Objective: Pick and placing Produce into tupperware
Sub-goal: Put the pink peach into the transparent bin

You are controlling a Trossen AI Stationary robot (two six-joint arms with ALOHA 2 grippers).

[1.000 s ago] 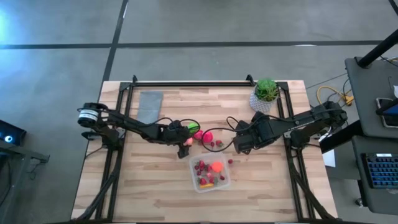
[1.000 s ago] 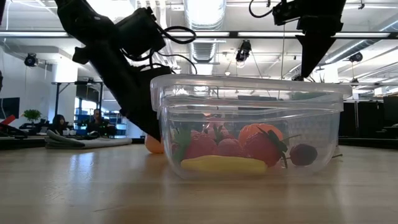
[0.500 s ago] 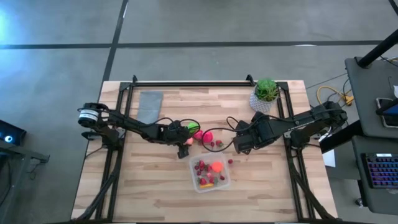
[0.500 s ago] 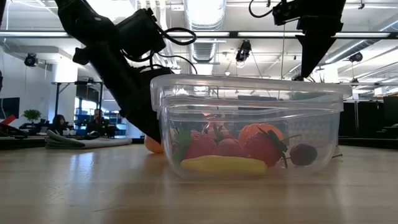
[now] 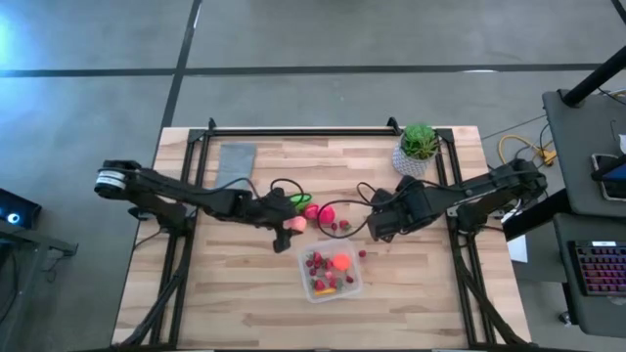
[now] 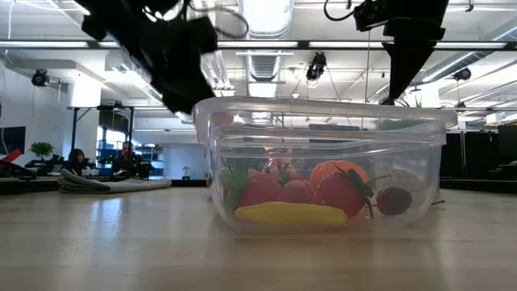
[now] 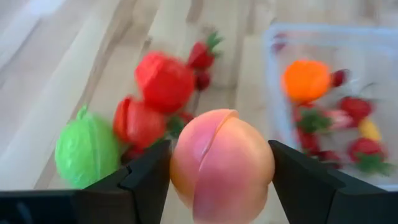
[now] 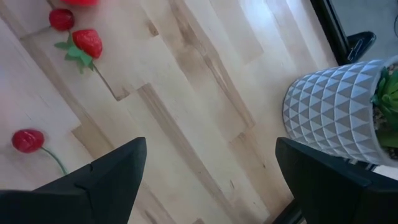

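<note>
Two arms reach over the wooden worktop point(image 5: 215, 284), left arm from the frame's left, right arm from the right. In the high view much is too small to make out: the loose produce at centre reads only as green, pink and red blobs, and the left gripper's point(image 5: 290, 225) tips merge with what it carries. In the low view the container wall is clear and the room shows through it.

The clear tupperware point(image 5: 330, 273) sits lower centre of the high view, just below and right of the left gripper. It holds an orange piece point(image 5: 340, 262), a yellow piece point(image 6: 283, 213) and several red berries; the count cannot be told.

The peach point(image 7: 221, 165) sits squarely between the left jaws in the left wrist view, both dark fingers point(image 7: 146, 180) pressed to its sides; the jaws are partly closed and gripping it. The low view shows this arm lifted clear of the worktop. Beyond it lie a green piece point(image 7: 86, 148) and red pieces point(image 7: 164, 80), close together on the worktop.

The right gripper point(image 5: 377, 227) waits right of centre, near the potted plant point(image 5: 418, 148). Its jaws stand wide apart and hold nothing; a strawberry point(image 8: 86, 43) and a cherry point(image 8: 28, 140) lie on the wood beyond them.
</note>
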